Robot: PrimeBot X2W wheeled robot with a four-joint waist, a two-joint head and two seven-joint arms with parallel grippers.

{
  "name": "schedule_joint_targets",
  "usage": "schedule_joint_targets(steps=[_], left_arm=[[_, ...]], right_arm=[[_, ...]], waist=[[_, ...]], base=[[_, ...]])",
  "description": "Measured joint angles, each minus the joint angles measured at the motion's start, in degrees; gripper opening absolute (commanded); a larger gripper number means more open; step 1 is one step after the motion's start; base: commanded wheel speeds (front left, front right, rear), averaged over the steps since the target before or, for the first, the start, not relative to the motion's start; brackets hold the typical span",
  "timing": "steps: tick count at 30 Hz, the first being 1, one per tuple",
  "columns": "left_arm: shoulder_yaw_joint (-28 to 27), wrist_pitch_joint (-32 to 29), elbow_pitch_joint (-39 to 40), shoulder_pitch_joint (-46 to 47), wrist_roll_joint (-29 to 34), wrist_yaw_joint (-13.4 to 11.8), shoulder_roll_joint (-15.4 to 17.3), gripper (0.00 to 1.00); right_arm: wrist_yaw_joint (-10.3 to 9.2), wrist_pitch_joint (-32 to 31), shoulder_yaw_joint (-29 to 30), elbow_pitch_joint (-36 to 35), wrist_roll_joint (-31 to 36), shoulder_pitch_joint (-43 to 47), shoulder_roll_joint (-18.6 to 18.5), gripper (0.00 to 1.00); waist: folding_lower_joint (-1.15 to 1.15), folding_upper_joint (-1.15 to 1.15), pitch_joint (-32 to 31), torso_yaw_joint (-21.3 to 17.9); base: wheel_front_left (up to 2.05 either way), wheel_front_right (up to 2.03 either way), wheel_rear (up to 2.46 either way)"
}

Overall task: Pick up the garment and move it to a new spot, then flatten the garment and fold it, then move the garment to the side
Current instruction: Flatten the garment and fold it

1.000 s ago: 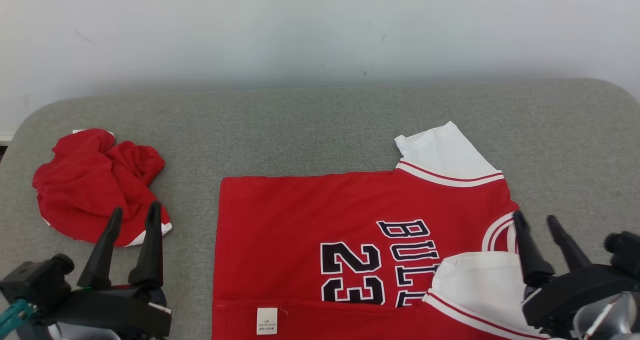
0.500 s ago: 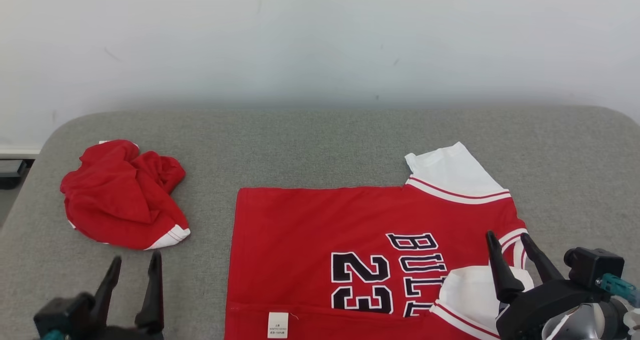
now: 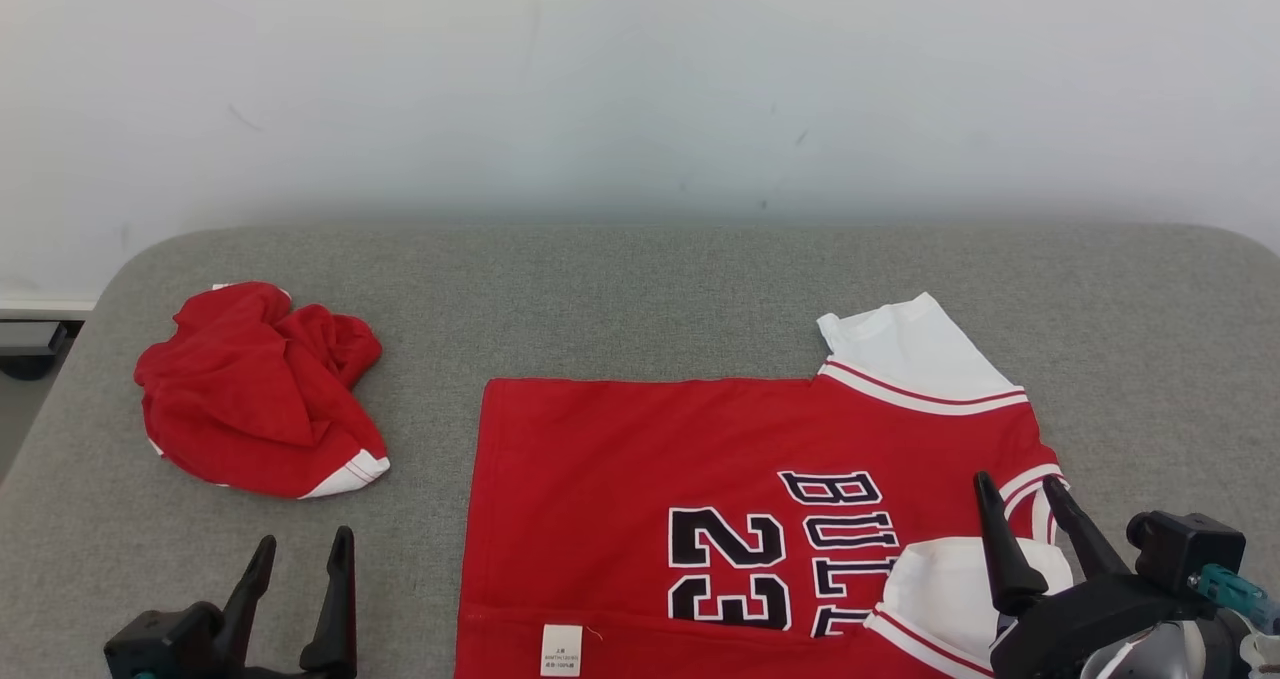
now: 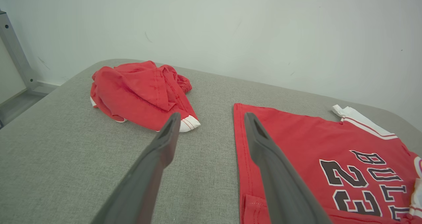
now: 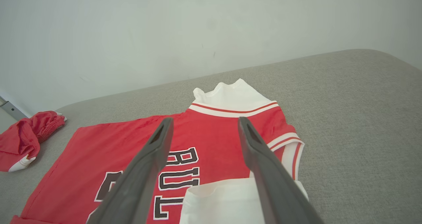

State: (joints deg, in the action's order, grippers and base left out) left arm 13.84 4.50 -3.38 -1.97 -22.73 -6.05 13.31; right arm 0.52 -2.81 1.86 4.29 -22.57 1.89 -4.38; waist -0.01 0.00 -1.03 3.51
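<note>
The red basketball shirt with white sleeves and black letters lies flat on the grey cloth-covered table. It is right of the middle and close to the near edge. Its far white sleeve sticks out flat. Its near white sleeve is folded in over the front. The near long edge looks turned over too, so a small white label shows.

Off to the left sits a crumpled red cloth with white trim, well apart from the shirt.

The left gripper has its two dark fingers wide apart and holds nothing. A second ago its tips were in front of the near edge of the crumpled cloth. Now it has pulled back toward the robot and hangs over bare table, on the near side between the cloth and the shirt.

The right gripper is also spread wide and empty. Its tips are above the folded-in sleeve, and it has slid a little left and back.

(The whole head view has shifted as well, but that is the camera moving. The shirt and the cloth have not moved.)

I think the first fold on the near side is done. Both grippers seem to be backing off to get ready for the next fold, most likely the far side.
</note>
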Motion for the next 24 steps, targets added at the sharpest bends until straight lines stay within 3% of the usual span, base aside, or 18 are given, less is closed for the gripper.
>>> schedule_joint_targets(steps=[16, 21, 24], left_arm=[[-0.4, 0.8, -0.1, -0.1, -0.7, 0.0, -0.4, 1.0], [0.5, -0.6, -1.4, 2.6, -1.0, 0.1, -1.5, 1.0], [2.6, -2.5, -2.7, 7.2, -1.5, 1.6, -2.7, 1.0]], right_arm=[[0.49, 2.3, -0.7, 2.7, 0.6, -0.3, -0.1, 1.0], [1.87, -0.1, -3.4, 3.8, 3.1, -3.0, -1.9, 1.0], [2.58, -1.9, -4.1, 3.9, 4.2, -7.1, -4.0, 1.0]], waist=[[0.0, 0.0, 1.3, -0.4], [0.0, 0.0, 2.8, -0.6], [0.01, 0.0, 4.0, -0.5]], base=[[0.0, 0.0, 0.0], [0.0, 0.0, 0.0], [0.0, 0.0, 0.0]])
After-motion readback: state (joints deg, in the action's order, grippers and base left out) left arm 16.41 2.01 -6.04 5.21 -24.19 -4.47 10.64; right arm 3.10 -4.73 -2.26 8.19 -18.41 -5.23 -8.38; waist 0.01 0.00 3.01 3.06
